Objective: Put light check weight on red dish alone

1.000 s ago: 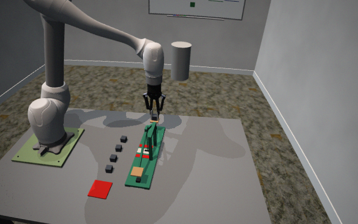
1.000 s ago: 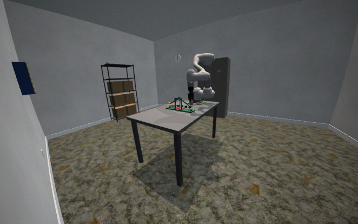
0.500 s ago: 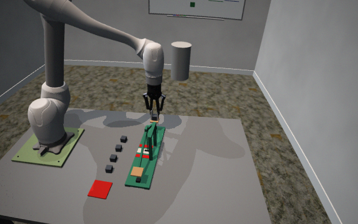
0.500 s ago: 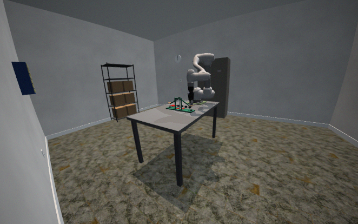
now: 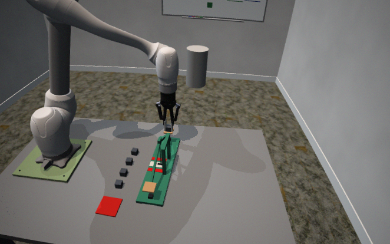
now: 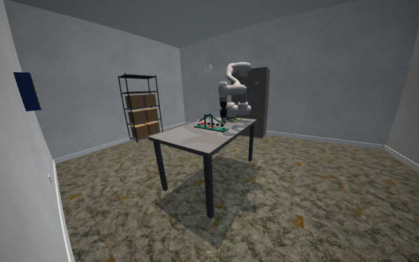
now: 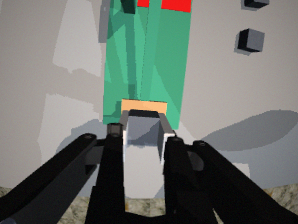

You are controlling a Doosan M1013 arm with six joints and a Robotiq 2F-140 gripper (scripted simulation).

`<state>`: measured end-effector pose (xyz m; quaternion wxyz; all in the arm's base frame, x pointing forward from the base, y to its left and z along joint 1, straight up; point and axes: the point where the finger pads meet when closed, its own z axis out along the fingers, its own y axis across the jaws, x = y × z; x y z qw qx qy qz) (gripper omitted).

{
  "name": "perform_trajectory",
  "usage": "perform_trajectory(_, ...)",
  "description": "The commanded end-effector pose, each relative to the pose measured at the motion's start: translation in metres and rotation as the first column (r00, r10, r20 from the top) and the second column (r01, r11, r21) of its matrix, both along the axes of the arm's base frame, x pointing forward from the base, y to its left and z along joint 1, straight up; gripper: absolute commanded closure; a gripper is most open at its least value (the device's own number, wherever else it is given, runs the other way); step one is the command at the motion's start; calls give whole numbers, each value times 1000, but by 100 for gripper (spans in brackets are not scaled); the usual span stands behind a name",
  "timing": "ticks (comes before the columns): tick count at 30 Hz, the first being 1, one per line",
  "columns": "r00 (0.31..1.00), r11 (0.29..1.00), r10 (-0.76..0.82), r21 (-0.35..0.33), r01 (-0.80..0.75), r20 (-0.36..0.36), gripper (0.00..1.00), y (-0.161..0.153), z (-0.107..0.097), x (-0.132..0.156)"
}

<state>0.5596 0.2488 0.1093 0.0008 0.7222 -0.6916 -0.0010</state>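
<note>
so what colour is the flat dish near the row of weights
Red. The dish is a flat red square on the table, shown best in the top view.

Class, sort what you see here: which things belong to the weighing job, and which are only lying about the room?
Job things:
pincer, shut on a weight
four weights in a row
empty near pan
balance
red dish

Lying about:
shelf of boxes
whiteboard
wall clock
dark cabinet
</note>
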Motion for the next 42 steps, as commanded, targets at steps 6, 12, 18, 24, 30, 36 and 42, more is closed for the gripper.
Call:
perform_trajectory(6,1000,1000,0,0,0,0,76,0,0,0)
perform_trajectory(12,1000,1000,0,0,0,0,76,-3,-6,0)
perform_trajectory(18,1000,1000,0,0,0,0,76,-4,-9,0)
perform_trajectory(24,1000,1000,0,0,0,0,76,-6,-13,0)
perform_trajectory(30,1000,1000,0,0,0,0,76,-9,-17,0)
perform_trajectory(36,1000,1000,0,0,0,0,76,-10,-20,0)
perform_trajectory(42,1000,1000,0,0,0,0,76,-13,-24,0)
